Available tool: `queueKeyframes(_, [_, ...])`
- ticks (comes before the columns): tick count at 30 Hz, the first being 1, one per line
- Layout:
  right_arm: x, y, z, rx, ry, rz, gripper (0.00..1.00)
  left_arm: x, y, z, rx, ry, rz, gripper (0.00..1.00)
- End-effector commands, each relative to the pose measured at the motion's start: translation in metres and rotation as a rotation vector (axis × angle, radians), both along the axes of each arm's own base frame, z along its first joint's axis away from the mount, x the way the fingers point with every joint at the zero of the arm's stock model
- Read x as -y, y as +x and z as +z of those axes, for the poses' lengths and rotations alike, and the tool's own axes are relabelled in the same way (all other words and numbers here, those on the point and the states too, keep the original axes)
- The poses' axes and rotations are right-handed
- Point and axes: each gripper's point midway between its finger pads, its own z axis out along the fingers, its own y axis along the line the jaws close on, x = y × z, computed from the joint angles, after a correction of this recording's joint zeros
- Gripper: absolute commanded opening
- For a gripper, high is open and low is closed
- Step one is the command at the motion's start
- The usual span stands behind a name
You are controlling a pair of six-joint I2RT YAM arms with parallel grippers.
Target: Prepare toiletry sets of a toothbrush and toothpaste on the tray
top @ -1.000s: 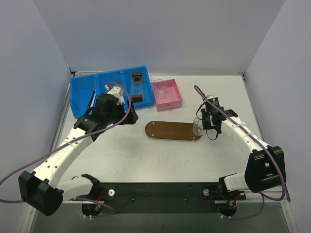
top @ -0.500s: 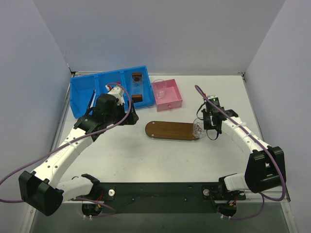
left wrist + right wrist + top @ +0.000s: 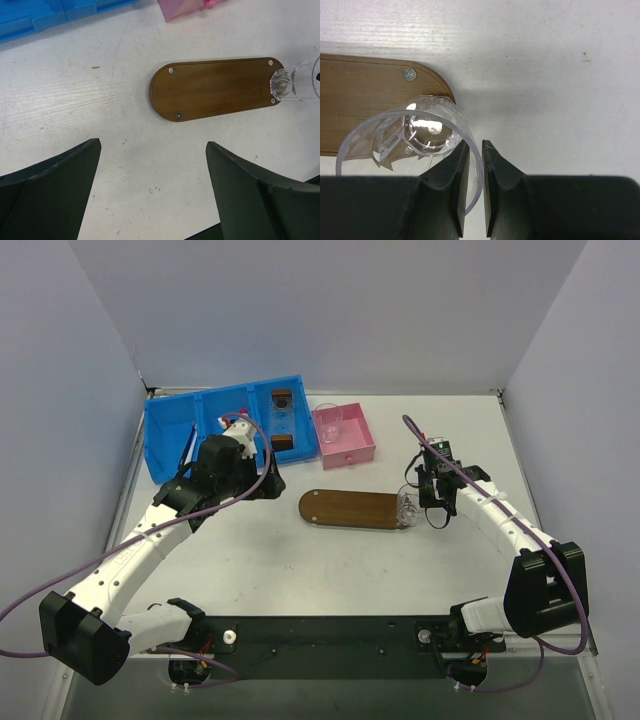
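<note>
Bearing the tray (image 3: pixel 355 509), a scuffed white table (image 3: pixel 330 560) meets grey walls (image 3: pixel 330 310).

tray (image 3: pixel 355 509): 1, centre | clear cup (image 3: pixel 407 504): 2, one at the tray's right end, the other cup (image 3: pixel 329 420) in the pink box | pink box (image 3: pixel 357 447): 1, far centre | blue bin (image 3: pixel 168 438): 1, far left, three compartments | dark brown block (image 3: pixel 281 397): 2, in the bin's right compartment | tubes, brushes: cannot tell
</note>
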Motion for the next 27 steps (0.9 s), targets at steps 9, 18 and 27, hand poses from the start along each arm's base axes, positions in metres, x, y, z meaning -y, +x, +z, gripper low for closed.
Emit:
queueKeyframes(9, [0.001, 0.007, 0.005, 0.014, 0.002, -0.044, 0.1, -0.001, 0.003, 0.016, 0.061, -0.021, -0.007, 0.97])
queueKeyframes(18, [-0.002, 0.015, 0.006, 0.034, 0.012, -0.061, 0.09, -0.001, 0.003, 0.016, 0.059, -0.022, -0.006, 0.97])
queueKeyframes(27, [-0.004, 0.016, 0.001, 0.032, 0.01, -0.062, 0.08, -0.002, 0.003, 0.015, 0.06, -0.016, -0.004, 0.97])
